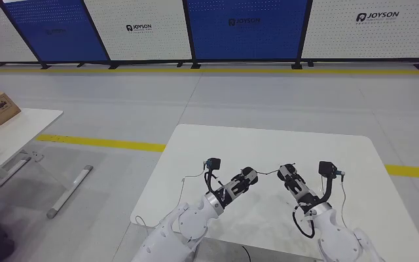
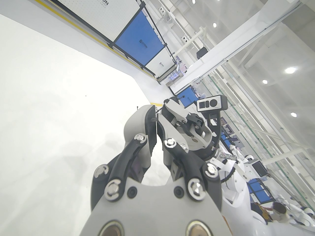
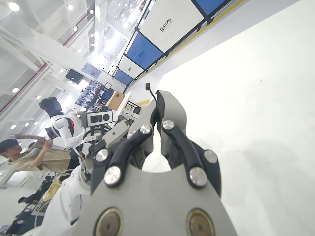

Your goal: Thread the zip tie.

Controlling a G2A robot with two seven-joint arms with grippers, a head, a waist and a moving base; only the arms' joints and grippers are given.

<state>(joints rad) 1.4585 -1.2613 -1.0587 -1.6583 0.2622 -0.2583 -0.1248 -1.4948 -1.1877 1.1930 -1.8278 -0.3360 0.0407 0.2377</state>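
Black zip tie [image 3: 149, 90] hangs above the surface [image 1: 216, 144], left pincer [image 2: 155, 114] and right pincer [image 3: 157, 99] each clamped on one end, likely to line tail up with head.

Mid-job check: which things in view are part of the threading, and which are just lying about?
In the job: thin black plastic zip tie; left hand and right hand, each shut on it.
Lying about: brown cardboard box on the second white table at the side; blue and white pegboard panels behind; the white work table underneath.
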